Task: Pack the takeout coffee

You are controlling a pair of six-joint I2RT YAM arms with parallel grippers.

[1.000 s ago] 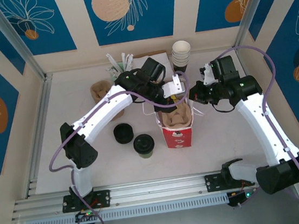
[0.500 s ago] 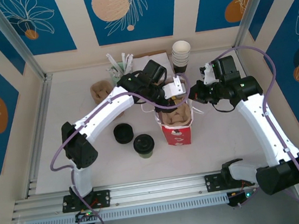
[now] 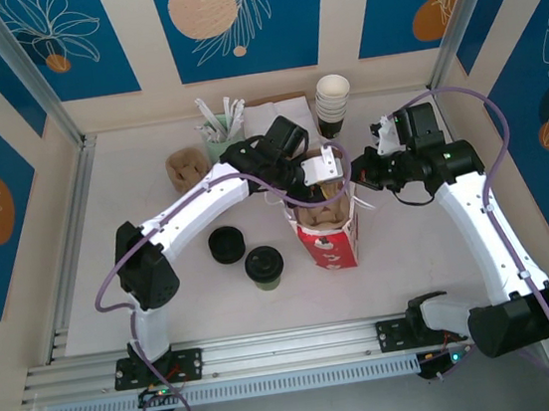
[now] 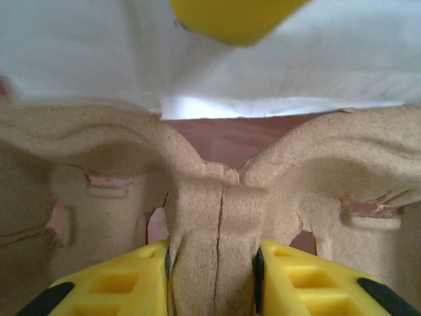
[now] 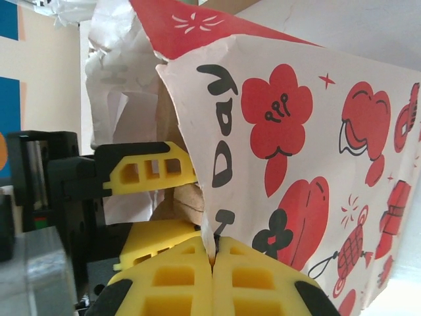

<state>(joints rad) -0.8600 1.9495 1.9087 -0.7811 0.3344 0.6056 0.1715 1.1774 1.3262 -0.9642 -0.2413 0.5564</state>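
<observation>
The takeout coffee (image 3: 264,265), a dark cup with a black lid, stands on the table left of the red printed paper bag (image 3: 327,241). A brown pulp cup carrier (image 3: 318,214) sits in the bag's open top. My left gripper (image 3: 322,174) is shut on the carrier's middle ridge (image 4: 214,217), with a yellow finger (image 4: 112,286) pressed to each side. My right gripper (image 5: 212,255) is shut on the bag's upper right edge (image 5: 217,191) and holds the mouth apart. The left gripper's fingers (image 5: 152,174) show just behind that edge.
A low stack of loose black lids (image 3: 226,243) lies beside the coffee. At the back stand lidless cups (image 3: 333,104), a second pulp carrier (image 3: 187,166) and a cup of stirrers (image 3: 216,126). Aluminium posts and walls enclose the table.
My left gripper has shifted slightly right and down with the carrier, deeper into the bag. The bag has leaned a little to the right. The right gripper has kept its hold.
</observation>
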